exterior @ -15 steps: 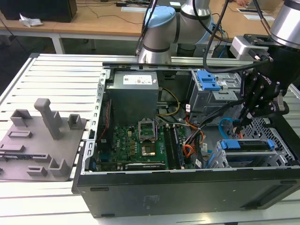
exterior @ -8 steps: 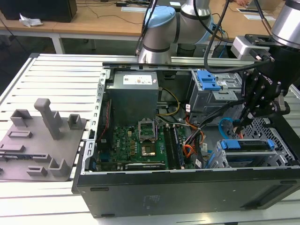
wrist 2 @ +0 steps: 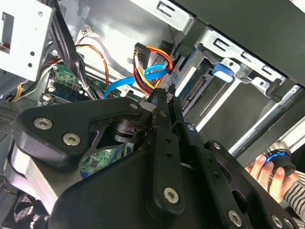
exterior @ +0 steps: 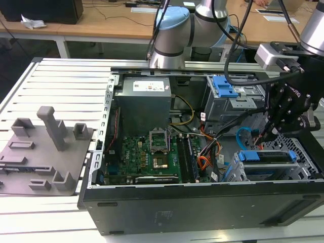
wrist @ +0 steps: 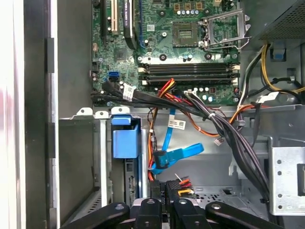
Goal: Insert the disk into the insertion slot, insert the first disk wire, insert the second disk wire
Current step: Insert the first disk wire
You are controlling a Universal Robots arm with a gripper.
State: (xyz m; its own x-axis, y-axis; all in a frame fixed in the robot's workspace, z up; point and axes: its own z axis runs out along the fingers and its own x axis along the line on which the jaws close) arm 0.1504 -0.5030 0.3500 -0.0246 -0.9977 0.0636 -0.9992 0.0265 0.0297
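Matt black claw [exterior: 263, 132], blue plastic disk carrier [exterior: 266, 156], perforated sheet-metal insertion slot [exterior: 231, 171].

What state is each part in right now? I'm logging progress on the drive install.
computer case: open, side panel off.
disk: seated in the insertion slot.
gripper: shut on a disk wire connector.
blue flat cable: draped beside the disk, hookup unclear.
CPU socket: load plate flipped open.
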